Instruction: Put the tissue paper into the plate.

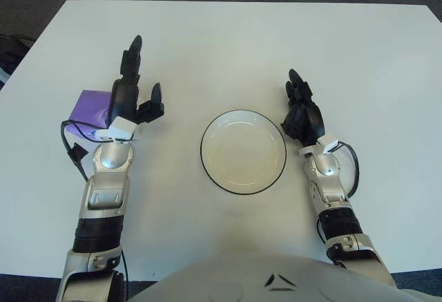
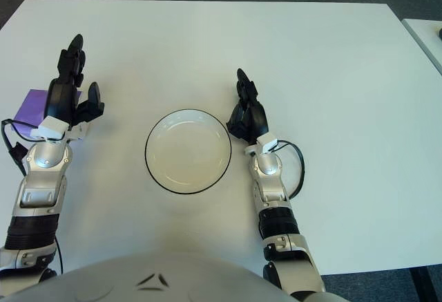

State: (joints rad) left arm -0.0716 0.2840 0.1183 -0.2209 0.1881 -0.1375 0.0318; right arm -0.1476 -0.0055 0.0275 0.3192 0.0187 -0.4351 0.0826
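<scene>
A purple tissue pack lies on the white table at the left, partly hidden under my left hand. It also shows in the right eye view. My left hand is just right of and over the pack, fingers spread and pointing away, holding nothing. A white plate with a dark rim sits empty in the middle. My right hand shows beside the plate's right rim, fingers extended, empty.
The white table stretches far behind the plate and hands. Dark floor lies beyond its edges. A second white surface shows at the far right in the right eye view.
</scene>
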